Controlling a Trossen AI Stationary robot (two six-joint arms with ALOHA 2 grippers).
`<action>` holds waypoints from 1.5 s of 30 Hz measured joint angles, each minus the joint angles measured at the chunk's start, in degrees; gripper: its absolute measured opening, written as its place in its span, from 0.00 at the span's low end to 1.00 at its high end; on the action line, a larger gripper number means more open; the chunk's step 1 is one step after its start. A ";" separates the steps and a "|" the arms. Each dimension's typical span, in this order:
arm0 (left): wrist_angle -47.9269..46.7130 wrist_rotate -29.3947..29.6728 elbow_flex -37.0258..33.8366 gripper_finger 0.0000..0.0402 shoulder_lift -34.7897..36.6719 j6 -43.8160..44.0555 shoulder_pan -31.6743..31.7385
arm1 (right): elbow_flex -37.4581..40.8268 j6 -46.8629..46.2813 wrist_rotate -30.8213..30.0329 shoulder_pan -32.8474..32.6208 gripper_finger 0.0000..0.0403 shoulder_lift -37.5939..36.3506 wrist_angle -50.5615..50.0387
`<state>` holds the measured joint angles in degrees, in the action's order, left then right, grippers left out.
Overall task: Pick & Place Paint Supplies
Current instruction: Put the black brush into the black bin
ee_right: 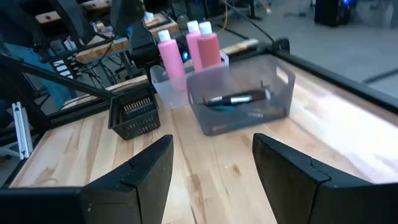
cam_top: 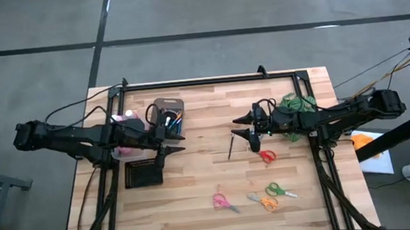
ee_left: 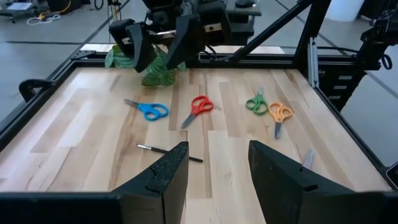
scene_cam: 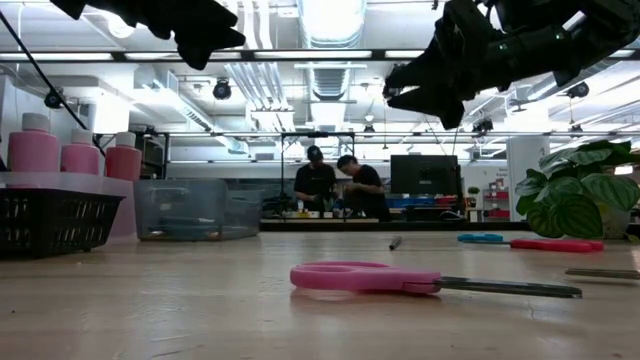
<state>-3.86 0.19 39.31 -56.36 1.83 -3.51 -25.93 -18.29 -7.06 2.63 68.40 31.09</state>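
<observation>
Black-handled paintbrush (cam_top: 230, 147) lying lengthwise just below-left of the empty, parted right gripper (cam_top: 253, 133), nearer than the parted, empty left gripper (cam_top: 164, 139).

The light came from the ceiling fixtures (scene_cam: 330, 18) overhead, long bright strips that burned out to plain white in the low view and left my arms as black silhouettes against them. The table (cam_top: 218, 184) lay evenly lit from above, with only short, soft shadows. From table height the pink scissors (scene_cam: 365, 277) were soft (too close to the lens), and the two people (scene_cam: 338, 185) far behind stayed small and dim. My right wrist view was smeared, the pink bottles (ee_right: 186, 46) hazy.
</observation>
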 joint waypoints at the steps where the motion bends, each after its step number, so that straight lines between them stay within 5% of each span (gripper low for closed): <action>1: -0.06 0.01 0.00 0.41 0.00 0.03 0.00 | 0.00 0.86 0.05 0.00 0.54 0.00 0.73; 15: -1.24 0.01 -0.33 0.41 -0.04 0.07 0.00 | -7.80 -0.77 1.06 -0.11 0.54 -0.04 1.93; 18: -1.31 0.00 -0.33 0.41 -0.04 0.05 0.00 | -10.87 7.82 2.29 -0.36 0.54 -0.04 -3.59; 23: -1.31 0.02 -0.33 0.41 -0.04 0.04 0.00 | -19.38 30.03 3.01 -1.05 0.54 0.10 -29.38; 27: -1.31 0.02 -0.33 0.41 -0.04 0.02 0.00 | -24.37 36.67 2.35 -0.83 0.54 0.82 -43.84; 34: -2.39 0.01 -0.34 0.41 -0.04 0.02 0.00 | -28.52 43.47 2.61 -0.85 0.54 5.56 -45.51; 45: -3.90 0.02 -0.35 0.41 -0.02 -0.02 -0.02 | -36.47 51.34 2.76 -0.87 0.54 24.09 -51.76</action>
<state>-7.76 0.21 38.96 -56.38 1.80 -3.53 -62.40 33.05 -4.29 1.76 92.49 -20.67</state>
